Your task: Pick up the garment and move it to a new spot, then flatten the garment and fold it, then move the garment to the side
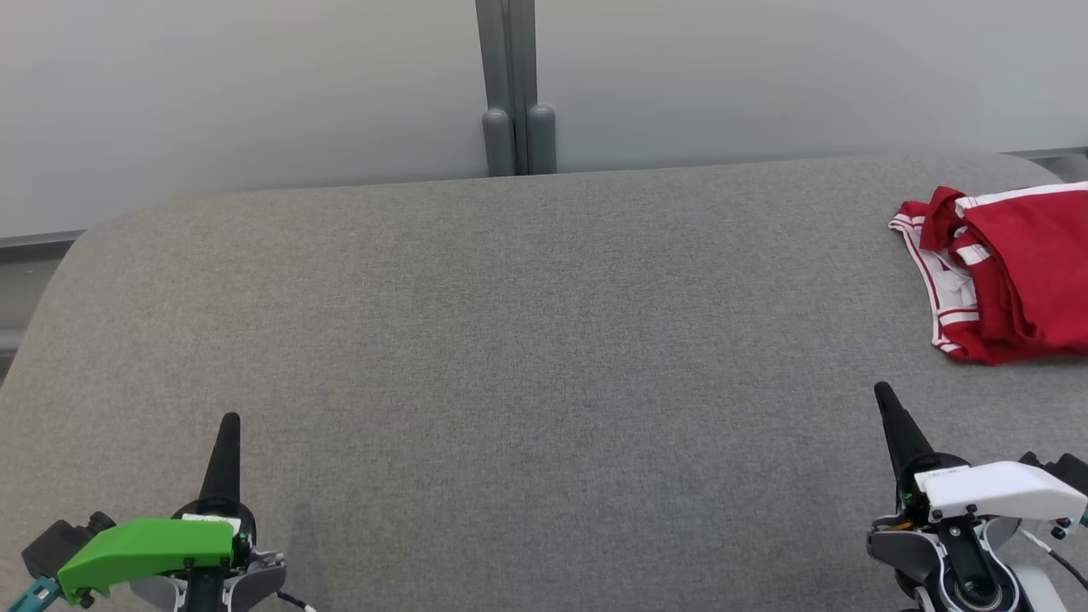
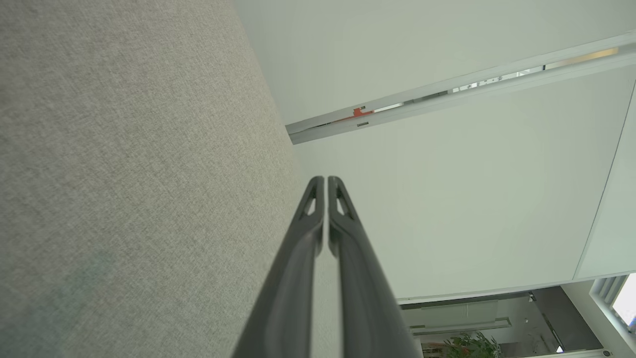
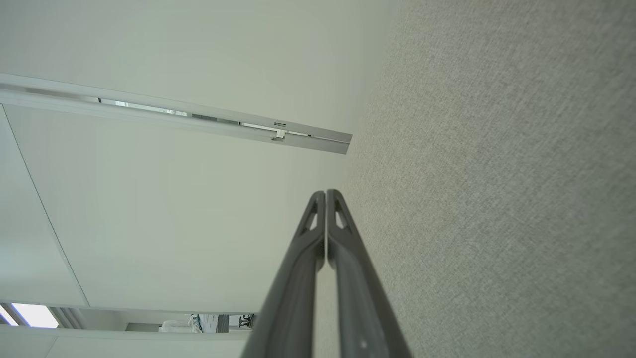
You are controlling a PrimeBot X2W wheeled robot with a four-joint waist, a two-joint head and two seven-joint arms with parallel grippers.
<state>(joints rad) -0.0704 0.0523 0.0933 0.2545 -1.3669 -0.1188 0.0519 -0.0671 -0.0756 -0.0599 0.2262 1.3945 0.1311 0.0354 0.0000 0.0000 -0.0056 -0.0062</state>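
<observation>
A red garment (image 1: 1011, 272) with white stripes lies folded at the far right of the grey fabric surface (image 1: 527, 323), running off the head view's right edge. My left gripper (image 1: 229, 421) rests at the lower left, shut and empty, far from the garment. At the lower right stands my right gripper (image 1: 884, 391), also shut and empty, a short way in front of the garment and apart from it. Both wrist views show the dark fingers pressed together: the left gripper (image 2: 326, 180) and the right gripper (image 3: 326, 194), each beside the grey fabric.
A pale wall with a grey post (image 1: 514, 85) rises behind the surface's rounded far edge. Wide bare fabric lies between the two grippers. A wall rail (image 2: 447, 89) runs across the left wrist view, and another wall rail (image 3: 198, 117) crosses the right wrist view.
</observation>
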